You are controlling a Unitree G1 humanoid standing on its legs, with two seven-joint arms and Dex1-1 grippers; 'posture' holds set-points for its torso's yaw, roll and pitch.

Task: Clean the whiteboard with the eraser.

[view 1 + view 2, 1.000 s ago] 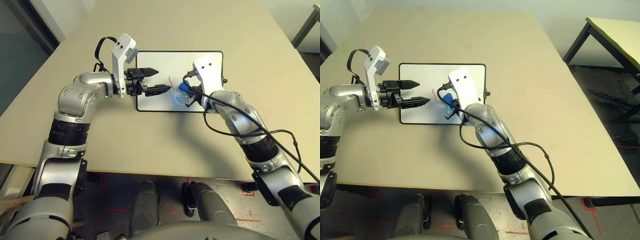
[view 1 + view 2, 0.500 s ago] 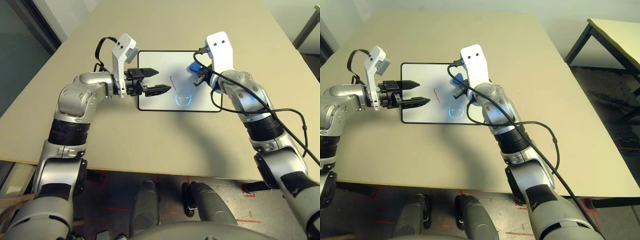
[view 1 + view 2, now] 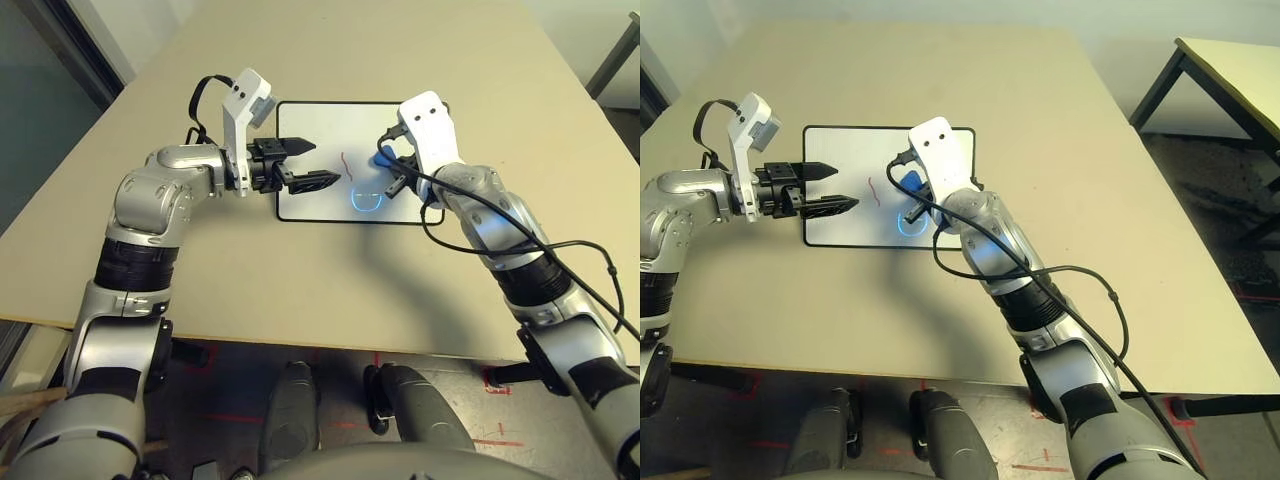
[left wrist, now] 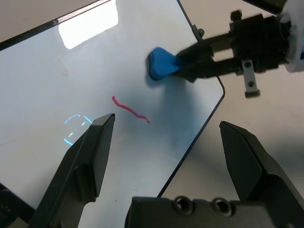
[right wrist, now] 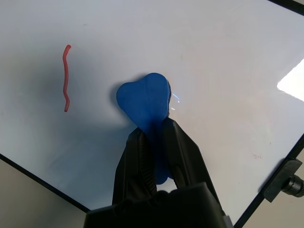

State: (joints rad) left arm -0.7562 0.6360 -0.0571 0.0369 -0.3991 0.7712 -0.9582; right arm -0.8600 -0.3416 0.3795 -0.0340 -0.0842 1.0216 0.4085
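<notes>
Red-marked whiteboard under blue eraser

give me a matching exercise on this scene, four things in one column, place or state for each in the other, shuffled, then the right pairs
Things
1. blue pinched eraser block
2. red wavy marker line
3. black two-fingered left gripper
4. white black-framed rectangular whiteboard

Places or states
A. open, nothing between its fingers
B. lying flat on the beige table
C. clamped between the fingers of the black right gripper
D. drawn on the white surface, between the left gripper and the eraser

Right pairs
1-C
2-D
3-A
4-B
</notes>
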